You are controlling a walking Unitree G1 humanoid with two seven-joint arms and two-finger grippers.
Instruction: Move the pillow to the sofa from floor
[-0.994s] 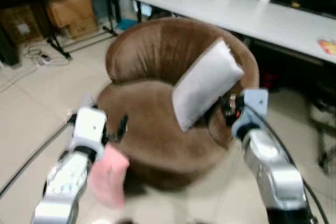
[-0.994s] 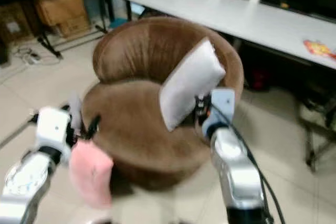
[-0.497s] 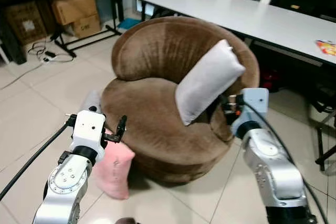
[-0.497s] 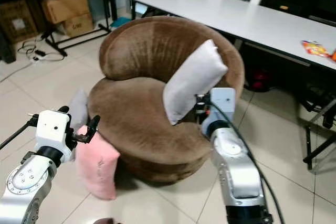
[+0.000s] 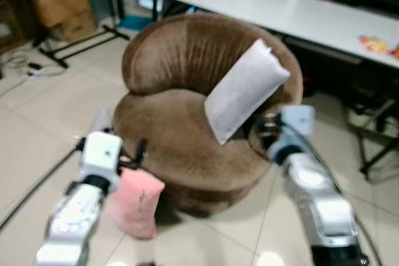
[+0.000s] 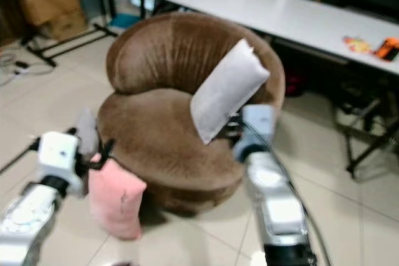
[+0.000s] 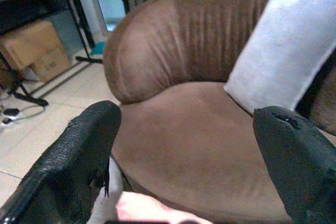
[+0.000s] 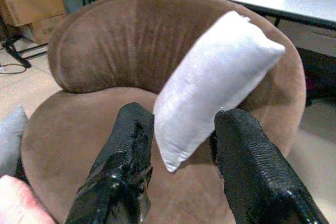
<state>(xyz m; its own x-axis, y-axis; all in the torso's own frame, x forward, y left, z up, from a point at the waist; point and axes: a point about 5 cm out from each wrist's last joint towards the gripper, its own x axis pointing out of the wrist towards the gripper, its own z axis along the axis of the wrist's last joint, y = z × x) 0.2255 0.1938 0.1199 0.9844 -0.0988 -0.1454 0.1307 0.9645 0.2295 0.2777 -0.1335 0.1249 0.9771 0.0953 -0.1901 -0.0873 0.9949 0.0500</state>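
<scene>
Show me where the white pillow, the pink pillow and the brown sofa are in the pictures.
white pillow [image 5: 244,88], left eye view, middle of its face.
pink pillow [image 6: 116,200], right eye view, middle of its front.
brown sofa [image 5: 177,135], left eye view, bare part of the seat.

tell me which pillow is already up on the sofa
The white pillow, leaning against the brown sofa's backrest. The pink pillow and grey pillow stand on the floor.

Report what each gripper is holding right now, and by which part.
Neither holds anything. The left gripper is open above the pink pillow on the floor. The right gripper is open near the white pillow's lower corner, not clamped.
</scene>
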